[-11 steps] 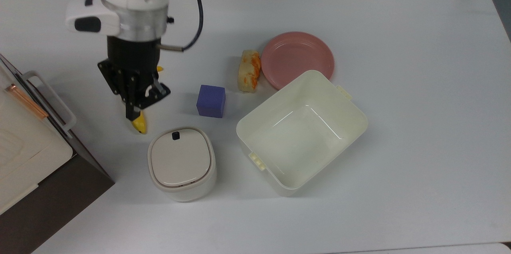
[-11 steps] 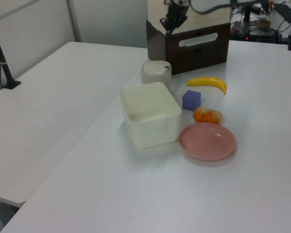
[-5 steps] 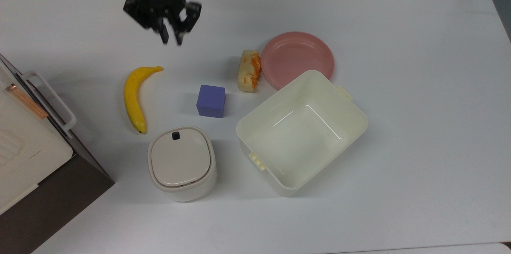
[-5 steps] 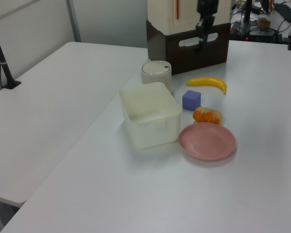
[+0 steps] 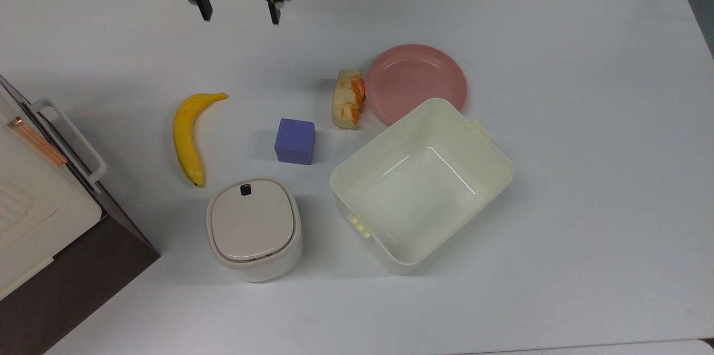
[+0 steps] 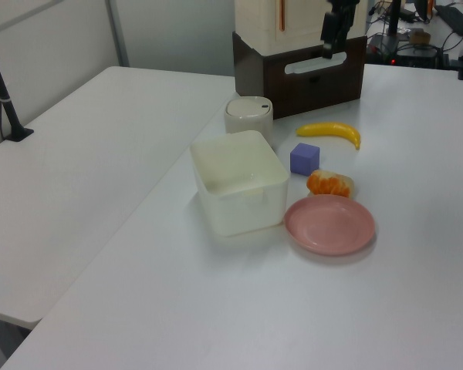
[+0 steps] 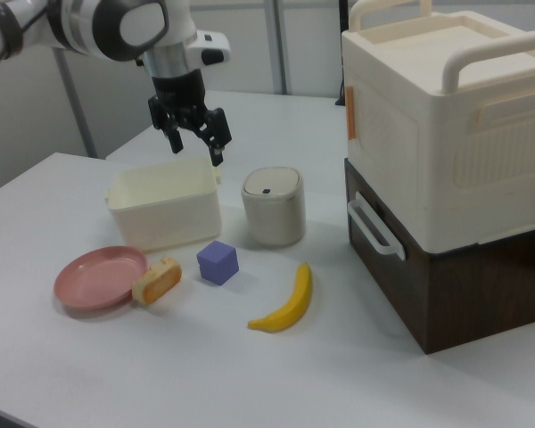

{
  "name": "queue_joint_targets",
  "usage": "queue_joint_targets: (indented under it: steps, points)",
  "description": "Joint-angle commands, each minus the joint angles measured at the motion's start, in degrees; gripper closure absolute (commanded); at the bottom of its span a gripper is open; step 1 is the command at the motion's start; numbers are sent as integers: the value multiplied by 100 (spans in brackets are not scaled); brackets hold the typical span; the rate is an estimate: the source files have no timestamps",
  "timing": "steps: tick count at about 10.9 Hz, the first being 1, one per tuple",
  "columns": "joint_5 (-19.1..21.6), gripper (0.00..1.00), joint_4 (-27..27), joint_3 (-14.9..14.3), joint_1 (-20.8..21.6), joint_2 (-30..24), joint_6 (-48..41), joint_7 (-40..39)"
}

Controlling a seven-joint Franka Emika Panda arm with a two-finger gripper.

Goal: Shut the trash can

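The gripper (image 5: 239,12) hangs above the table (image 5: 558,120) with its two fingers (image 5: 206,9) spread wide apart and nothing between them. In the top view the upper part of the gripper body is cut off by the frame edge, so the wrist and arm cannot be seen there. In the right view the gripper (image 7: 196,143) hangs from the arm, raised above the table, with the tub (image 7: 165,209) behind and below it in that picture. In the left view the gripper (image 6: 329,42) appears as a dark shape against the cream-and-brown cabinet (image 6: 301,46); its fingers cannot be separated there.

The trash can (image 5: 254,228) stands well apart from the gripper, toward the bottom of the top view, almost straight below it in that picture. Its beige lid (image 5: 251,222) lies flat and flush on the body, and the black latch button (image 5: 245,190) sits at the lid edge nearest the gripper. In the left view the tub hides the lower front of the trash can (image 6: 248,116).

Between the gripper and the trash can lie a banana (image 5: 188,134) and a purple cube (image 5: 295,141). A food piece, white with orange (image 5: 348,98), lies toward the top view's right of the gripper, just beside a pink plate (image 5: 415,82). The tub's (image 5: 422,185) rim overlaps the plate's near edge in the top view; whether they touch cannot be determined.

The cabinet (image 5: 44,215) is cut off at the top view's left edge.
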Motion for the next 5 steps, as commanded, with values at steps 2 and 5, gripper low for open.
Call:
queue_joint_targets:
  steps: [2,5]
  points:
    - [103,0,-554,-283,209,-680,-36,-165]
    - [102,0,-537,-301,209,-680,-193,105]
